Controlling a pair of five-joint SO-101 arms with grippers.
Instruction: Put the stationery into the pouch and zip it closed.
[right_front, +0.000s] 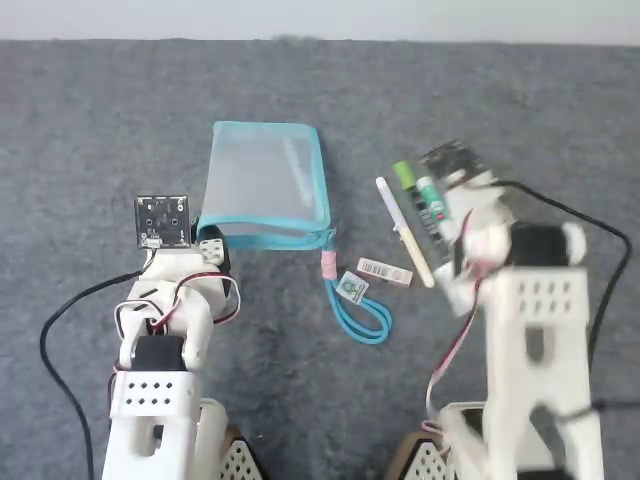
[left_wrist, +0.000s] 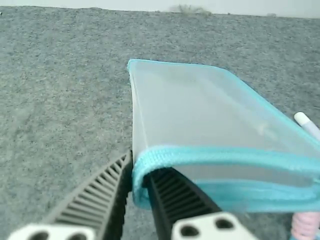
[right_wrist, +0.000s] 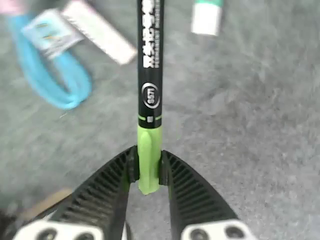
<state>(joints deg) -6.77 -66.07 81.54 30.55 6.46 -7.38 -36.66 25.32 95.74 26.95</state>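
The translucent pouch (right_front: 263, 180) with teal trim rests on the grey cloth with its near edge held up. My left gripper (right_front: 208, 240) is shut on its near teal zipper edge at the corner; in the left wrist view the fingers (left_wrist: 112, 192) pinch that edge of the pouch (left_wrist: 200, 115). My right gripper (right_wrist: 148, 172) is shut on the green cap of a black marker (right_wrist: 150, 70), whose body points away from it. From above, that marker (right_front: 433, 213) lies right of the pouch under the right gripper (right_front: 418, 185). A white pen (right_front: 402, 228) lies beside it.
A blue strap loop (right_front: 362, 312) with a small tag (right_front: 351, 288) and a pink bead (right_front: 327, 264) trails from the pouch's zipper end. A small white eraser-like block (right_front: 385, 271) lies beside it. A white and green item (right_wrist: 206, 17) lies past the marker.
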